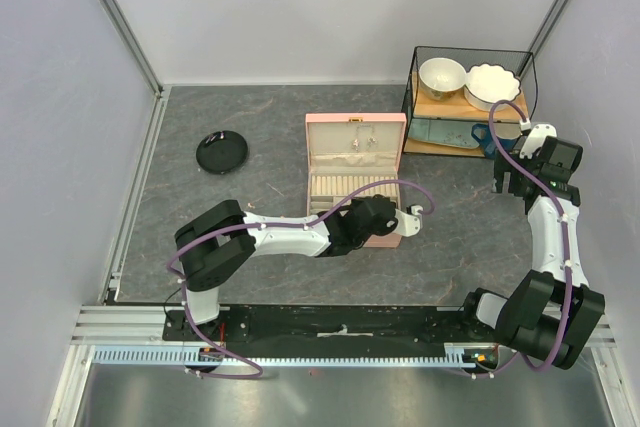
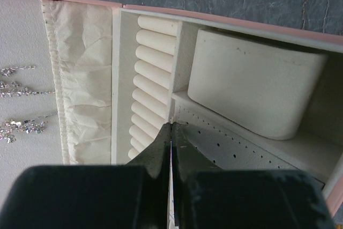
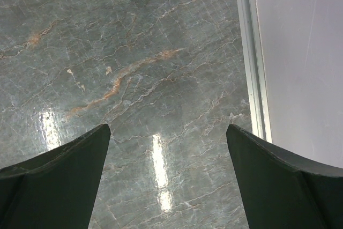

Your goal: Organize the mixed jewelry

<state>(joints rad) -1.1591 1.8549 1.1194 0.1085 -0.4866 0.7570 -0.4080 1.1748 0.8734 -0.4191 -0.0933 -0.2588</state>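
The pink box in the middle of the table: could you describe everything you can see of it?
The pink box is rectangular and stands open on the grey table, lid toward the far side. Inside it looks cream and fabric-lined: a column of ring rolls, a rounded cushion in its own compartment, and a perforated panel. The lid has a pleated pocket, with sparkly silvery pieces beside it. The left gripper, shut, points at the divider beside the rolls; whether it touches is unclear.
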